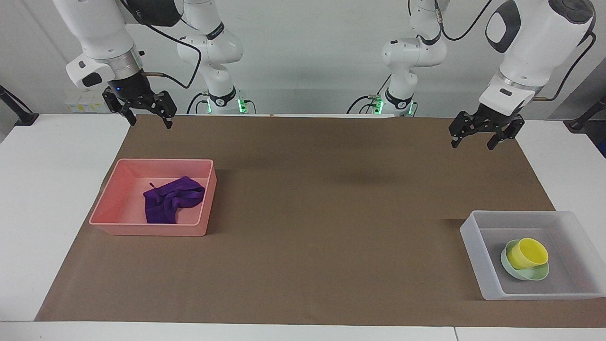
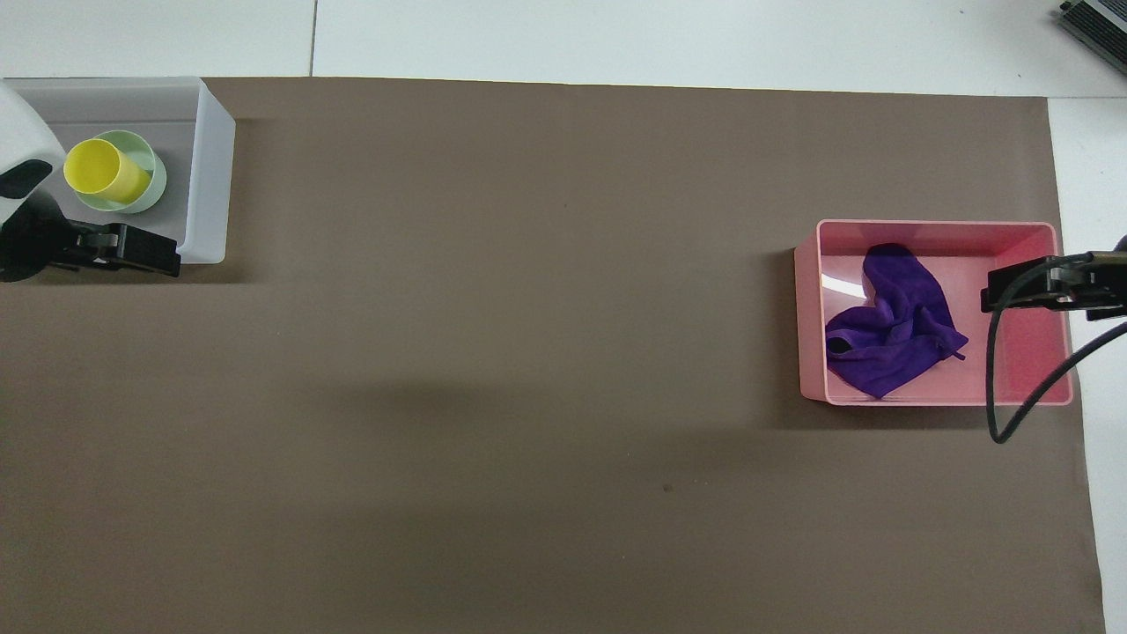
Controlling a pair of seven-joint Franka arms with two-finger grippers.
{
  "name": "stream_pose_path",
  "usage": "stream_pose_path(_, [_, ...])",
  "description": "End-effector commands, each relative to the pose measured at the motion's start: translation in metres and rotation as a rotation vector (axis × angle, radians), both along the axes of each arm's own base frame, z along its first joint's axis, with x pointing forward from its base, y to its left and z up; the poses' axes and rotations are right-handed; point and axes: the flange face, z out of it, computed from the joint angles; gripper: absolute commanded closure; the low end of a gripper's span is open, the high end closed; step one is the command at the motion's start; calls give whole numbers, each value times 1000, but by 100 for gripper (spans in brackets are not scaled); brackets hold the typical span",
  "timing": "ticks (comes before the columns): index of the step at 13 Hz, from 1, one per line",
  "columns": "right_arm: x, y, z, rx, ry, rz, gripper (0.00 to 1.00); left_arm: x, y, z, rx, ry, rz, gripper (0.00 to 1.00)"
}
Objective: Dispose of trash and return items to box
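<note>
— White worktop (image 1: 42,189), covered in the middle by a wide brown paper mat (image 1: 307,227); pale wall (image 1: 307,57) at the robots' end, green lights glowing at both arm bases.

— And on the mat?

— Pink tray (image 1: 118,222) toward the right arm's end, with the purple rag (image 1: 171,199) crumpled inside, lying against the wall that faces the middle of the worktop. Translucent box (image 1: 478,255) toward the left arm's end, farther from the robots than the pink tray.

— Inside the box?

— Mint-green bowl (image 1: 532,273) on the floor, yellow cup (image 1: 526,252) tipped on its side within the bowl — mouth turned toward the left arm's end.

— End effectors?

— Left end effector (image 1: 482,138) up in the air near the translucent box's side facing the robots, fingers apart, nothing between them. Right end effector (image 1: 147,115) raised over the pink tray, fingers apart as well, empty.

— Anything else around?

— Dark clamp arms (image 1: 16,109) at both ends of the worktop; black cable (image 2: 1012,387) looping over the pink tray in the overhead view.
</note>
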Motion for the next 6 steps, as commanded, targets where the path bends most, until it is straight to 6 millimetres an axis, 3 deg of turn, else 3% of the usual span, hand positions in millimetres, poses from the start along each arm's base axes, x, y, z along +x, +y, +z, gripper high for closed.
stream_pose_path(1, [-7, -2, 1, 5, -6, 11, 0, -5, 2, 4, 1, 10, -17, 0])
stream_pose_path(6, [-7, -2, 1, 5, -6, 11, 0, -6, 2, 4, 1, 13, -13, 0])
